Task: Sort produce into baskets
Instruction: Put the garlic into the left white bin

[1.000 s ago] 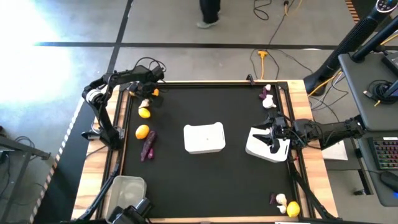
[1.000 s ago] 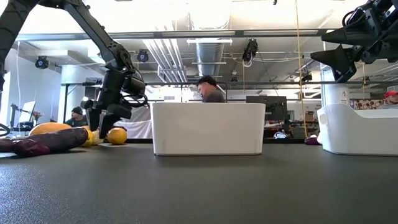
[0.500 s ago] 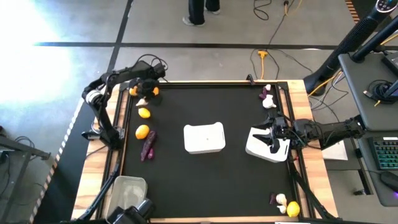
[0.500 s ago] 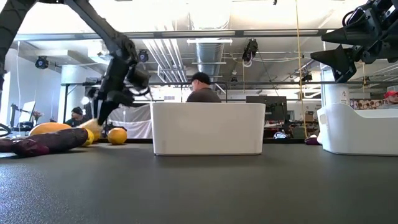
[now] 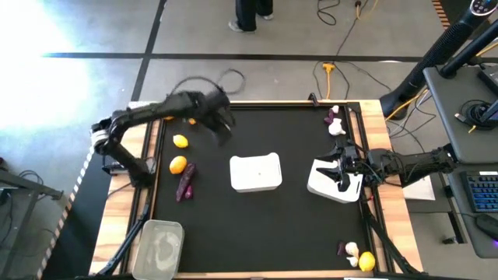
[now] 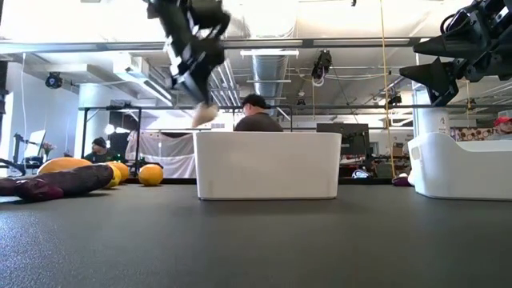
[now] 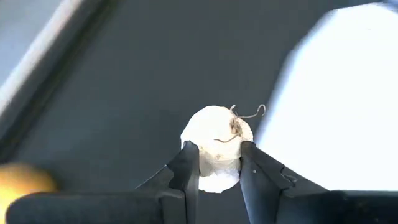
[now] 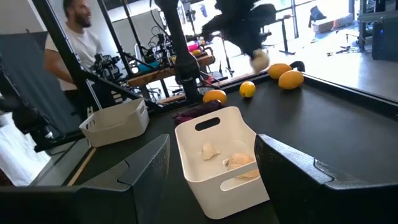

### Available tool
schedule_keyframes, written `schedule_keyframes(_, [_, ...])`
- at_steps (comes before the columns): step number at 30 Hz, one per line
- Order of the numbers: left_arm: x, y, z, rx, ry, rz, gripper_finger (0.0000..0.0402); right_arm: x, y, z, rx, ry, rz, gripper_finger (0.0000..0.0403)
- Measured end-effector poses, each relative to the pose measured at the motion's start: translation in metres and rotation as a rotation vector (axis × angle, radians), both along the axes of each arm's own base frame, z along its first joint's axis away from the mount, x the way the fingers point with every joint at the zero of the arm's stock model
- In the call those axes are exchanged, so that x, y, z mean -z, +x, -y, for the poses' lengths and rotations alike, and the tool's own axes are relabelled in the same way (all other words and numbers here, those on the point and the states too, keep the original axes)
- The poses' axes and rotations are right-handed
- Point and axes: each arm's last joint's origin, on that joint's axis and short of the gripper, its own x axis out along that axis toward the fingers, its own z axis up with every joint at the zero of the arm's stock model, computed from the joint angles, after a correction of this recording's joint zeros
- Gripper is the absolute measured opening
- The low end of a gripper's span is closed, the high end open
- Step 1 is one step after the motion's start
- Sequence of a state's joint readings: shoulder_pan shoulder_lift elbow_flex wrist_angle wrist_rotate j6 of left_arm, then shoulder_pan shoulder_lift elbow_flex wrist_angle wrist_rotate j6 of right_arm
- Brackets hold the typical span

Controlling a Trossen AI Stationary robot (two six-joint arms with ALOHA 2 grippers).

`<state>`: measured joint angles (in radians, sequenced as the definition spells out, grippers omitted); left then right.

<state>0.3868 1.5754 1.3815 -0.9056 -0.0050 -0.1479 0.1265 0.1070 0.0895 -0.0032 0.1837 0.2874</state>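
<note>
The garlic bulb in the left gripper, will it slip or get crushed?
The garlic bulb looks rounded and papery, so it could slip; the left gripper pinches only its lower part. It seems light, carried high in the air, and probably firm enough, showing no visible dent.

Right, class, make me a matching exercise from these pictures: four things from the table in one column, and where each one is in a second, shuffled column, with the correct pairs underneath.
Things
1. garlic bulb
2. purple vegetable
3. clear tub
4. right gripper

Places
A. at the table's near-left corner
B. above the white tray at the right side of the table
C. lying on the mat beside a yellow fruit
D. held in the left gripper, up in the air

Pairs: 1-D, 2-C, 3-A, 4-B
</note>
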Motion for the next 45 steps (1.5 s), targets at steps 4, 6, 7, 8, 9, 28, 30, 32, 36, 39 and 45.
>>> schedule_keyframes(4, [0.005, 0.033, 0.061, 0.191, -0.009, 0.150, 0.0074, 0.000, 0.000, 0.000, 0.000, 0.000, 0.000, 0.0228])
schedule_keyframes(6, [0.011, 0.045, 0.088, 0.265, 0.002, 0.180, 0.0074, 0.000, 0.000, 0.000, 0.000, 0.000, 0.000, 0.0228])
schedule_keyframes(7, [0.016, 0.050, 0.099, 0.289, 0.022, 0.180, 0.0074, 0.000, 0.000, 0.000, 0.000, 0.000, 0.000, 0.0228])
schedule_keyframes(8, [0.021, 0.055, 0.110, 0.302, 0.049, 0.170, 0.0074, 0.000, 0.000, 0.000, 0.000, 0.000, 0.000, 0.0228])
schedule_keyframes(9, [0.027, 0.058, 0.119, 0.310, 0.076, 0.151, 0.0074, 0.000, 0.000, 0.000, 0.000, 0.000, 0.000, 0.0228])
schedule_keyframes(28, [0.098, 0.082, 0.139, 0.174, 0.087, 0.133, 0.0147, 0.000, 0.000, 0.000, 0.000, 0.000, 0.000, 0.0228])
schedule_keyframes(30, [0.097, 0.082, 0.140, 0.173, 0.086, 0.145, 0.0154, 0.000, 0.000, 0.000, 0.000, 0.000, 0.000, 0.0228])
schedule_keyframes(32, [0.093, 0.083, 0.141, 0.182, 0.090, 0.167, 0.0159, 0.000, 0.000, 0.000, 0.000, 0.000, 0.000, 0.0228])
schedule_keyframes(36, [0.090, 0.084, 0.140, 0.158, 0.098, 0.201, 0.0170, 0.000, 0.000, 0.000, 0.000, 0.000, 0.000, 0.0228])
schedule_keyframes(39, [0.087, 0.084, 0.140, 0.139, 0.107, 0.216, 0.0178, 0.000, 0.000, 0.000, 0.000, 0.000, 0.000, 0.0228])
schedule_keyframes(45, [0.073, 0.075, 0.144, 0.153, 0.135, 0.243, 0.0185, 0.000, 0.000, 0.000, 0.000, 0.000, 0.000, 0.0228])
